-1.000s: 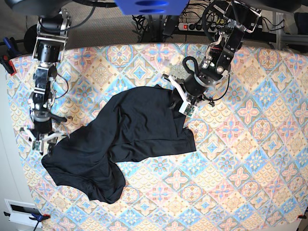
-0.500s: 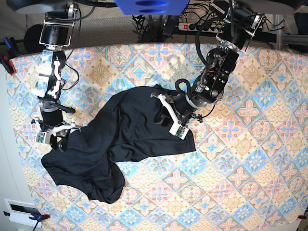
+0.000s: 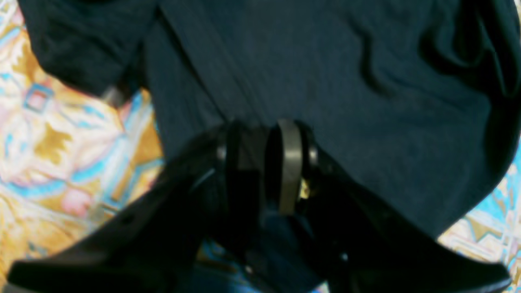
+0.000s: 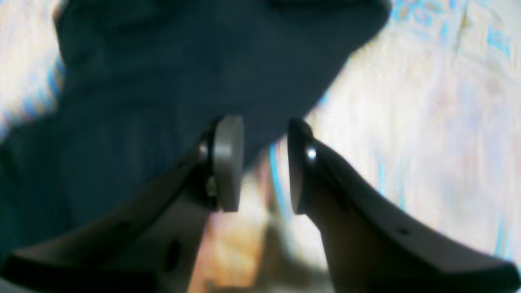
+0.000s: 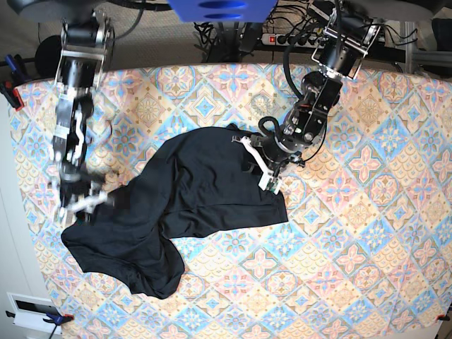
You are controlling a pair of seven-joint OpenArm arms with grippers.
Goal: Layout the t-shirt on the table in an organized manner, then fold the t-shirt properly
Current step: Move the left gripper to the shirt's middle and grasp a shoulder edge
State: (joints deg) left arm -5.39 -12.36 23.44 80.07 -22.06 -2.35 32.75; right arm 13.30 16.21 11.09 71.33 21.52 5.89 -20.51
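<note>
- The t-shirt (image 5: 176,205) is a crumpled black heap left of centre on the surface (image 5: 367,233), with one lobe sagging toward 7 o'clock, so we're at the spread-it-out stage, not folding.
- Left tool (image 3: 264,171): pads nearly together right at the hem. Cloth between them? Can't tell from the wrist view, so we'd confirm the pinch before any tug.
- Right tool (image 4: 260,162): pads clearly spread with nothing between them, sitting at the shirt's 9 o'clock edge, half over cloth and half over bare pattern.
- We'd pinch a single layer at that edge, then draw the two tools apart, low and slow, toward 3 and 9 o'clock.
</note>
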